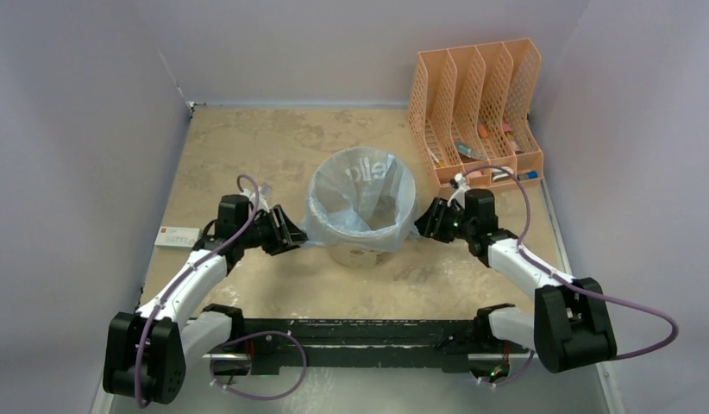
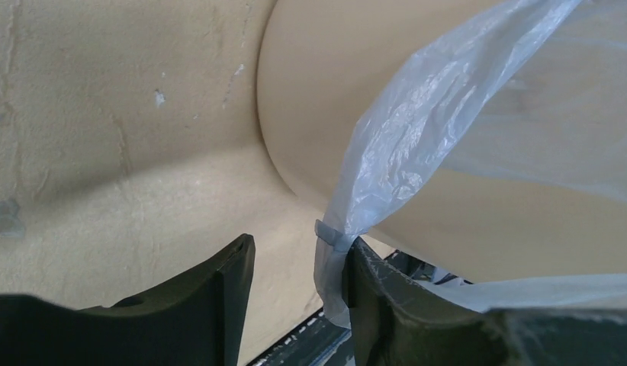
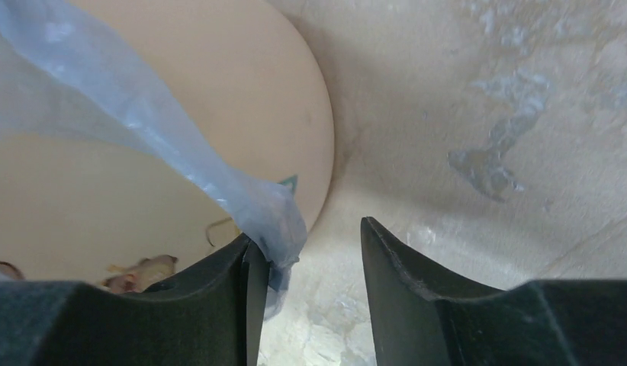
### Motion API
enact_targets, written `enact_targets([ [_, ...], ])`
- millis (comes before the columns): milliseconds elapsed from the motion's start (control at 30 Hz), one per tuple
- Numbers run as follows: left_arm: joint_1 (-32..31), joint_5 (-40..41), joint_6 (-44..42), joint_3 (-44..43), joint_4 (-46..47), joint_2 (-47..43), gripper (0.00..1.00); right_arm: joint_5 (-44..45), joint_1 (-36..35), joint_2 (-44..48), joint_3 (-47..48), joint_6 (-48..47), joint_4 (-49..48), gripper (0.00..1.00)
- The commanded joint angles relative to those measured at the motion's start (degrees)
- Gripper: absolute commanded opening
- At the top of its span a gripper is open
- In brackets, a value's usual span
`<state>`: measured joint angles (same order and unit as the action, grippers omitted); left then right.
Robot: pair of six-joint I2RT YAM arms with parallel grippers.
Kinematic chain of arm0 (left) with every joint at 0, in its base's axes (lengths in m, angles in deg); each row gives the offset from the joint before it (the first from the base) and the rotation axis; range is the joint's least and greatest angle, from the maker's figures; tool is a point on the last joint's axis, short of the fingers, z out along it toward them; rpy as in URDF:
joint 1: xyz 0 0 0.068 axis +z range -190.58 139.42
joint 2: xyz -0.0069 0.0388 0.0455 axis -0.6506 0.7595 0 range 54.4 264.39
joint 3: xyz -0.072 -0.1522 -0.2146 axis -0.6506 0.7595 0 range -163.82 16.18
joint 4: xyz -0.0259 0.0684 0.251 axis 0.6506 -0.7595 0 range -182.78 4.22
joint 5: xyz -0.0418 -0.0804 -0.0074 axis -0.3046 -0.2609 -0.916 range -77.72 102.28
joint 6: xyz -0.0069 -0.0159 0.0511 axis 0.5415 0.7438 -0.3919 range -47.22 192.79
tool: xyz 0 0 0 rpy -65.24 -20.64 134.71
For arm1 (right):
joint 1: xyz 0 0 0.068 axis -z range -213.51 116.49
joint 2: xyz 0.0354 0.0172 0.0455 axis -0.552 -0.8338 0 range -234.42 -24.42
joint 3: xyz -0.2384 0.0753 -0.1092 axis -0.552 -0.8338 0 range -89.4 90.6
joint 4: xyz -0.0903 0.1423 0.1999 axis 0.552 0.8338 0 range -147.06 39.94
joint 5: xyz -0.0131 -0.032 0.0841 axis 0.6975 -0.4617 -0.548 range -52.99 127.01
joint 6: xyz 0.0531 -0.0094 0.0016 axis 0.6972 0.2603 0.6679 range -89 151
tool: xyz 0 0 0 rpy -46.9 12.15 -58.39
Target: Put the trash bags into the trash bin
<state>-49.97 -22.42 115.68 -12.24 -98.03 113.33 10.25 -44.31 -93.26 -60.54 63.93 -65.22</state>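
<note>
Left tool (image 1: 299,239) over mottled beige table (image 1: 247,147); lilac-grey walls (image 1: 75,129).

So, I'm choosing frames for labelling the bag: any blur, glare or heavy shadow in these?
Top external: evenly lit and sharp, trash bag lettering visible. Left wrist: trash bin throws a soft shadow on the table; white glints on the bag. Right wrist: bag's upper-left stretch looks soft; table stains crisp.

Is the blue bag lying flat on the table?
No, the trash bag sits inside the trash bin, its edges folded over the rim.
</note>
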Motion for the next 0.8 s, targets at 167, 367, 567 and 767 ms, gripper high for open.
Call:
enact_targets([
  [167, 0.42, 2.26, -3.48, 0.95, 8.5, 0.48, 0.4, -1.13, 0.17, 3.36, -3.32, 0.58, -1.13, 0.55],
  [367, 0.42, 2.84, -5.87, -0.66, 10.02, 3.58, 0.32, 9.03, 0.17, 14.38, 0.81, 4.3, 5.82, 0.68],
  [567, 0.42, -0.72, -6.77, -1.01, 11.39, 4.43, 0.39, 5.93, 0.17, 16.52, -0.49, 6.14, 4.5, 0.78],
  [767, 0.42, -5.76, -3.92, -1.1, 13.43, 4.78, 0.49, -2.34, 0.12, 7.87, -4.94, 6.8, -4.18, 0.58],
])
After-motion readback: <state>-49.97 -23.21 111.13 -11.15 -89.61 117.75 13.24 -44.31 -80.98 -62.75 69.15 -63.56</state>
